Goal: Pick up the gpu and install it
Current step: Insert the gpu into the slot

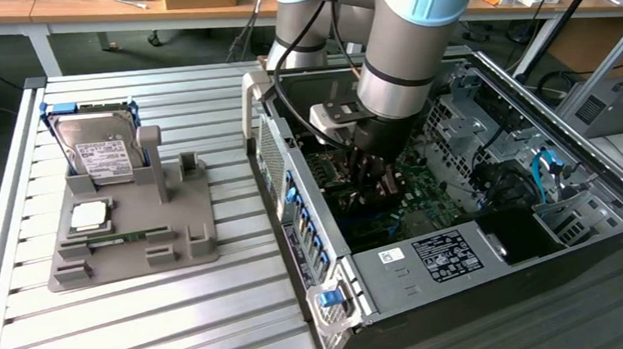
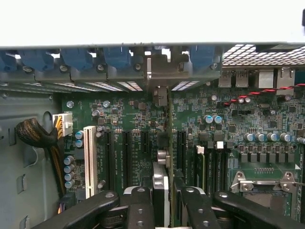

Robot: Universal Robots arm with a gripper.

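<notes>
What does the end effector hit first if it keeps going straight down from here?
Likely the motherboard: the end effector grips the gpu edge-on above its slots, card leading. Remaining gap unclear.

1. You have even, diffuse overhead room light on the slatted table (image 1: 135,318); it reads bright, with soft sheen along the slats.
2. Below the gripper (image 1: 376,178), the computer case (image 1: 427,257) interior is dim, and the arm (image 1: 417,35) shades the boards there.
3. In the wrist view, the area beyond the case's wall (image 2: 143,21) is blown out to plain white glare.
4. The motherboard (image 2: 119,119) ahead of the gripper stays evenly lit and fairly crisp, while the nearest black fingers (image 2: 138,210) look soft.
</notes>
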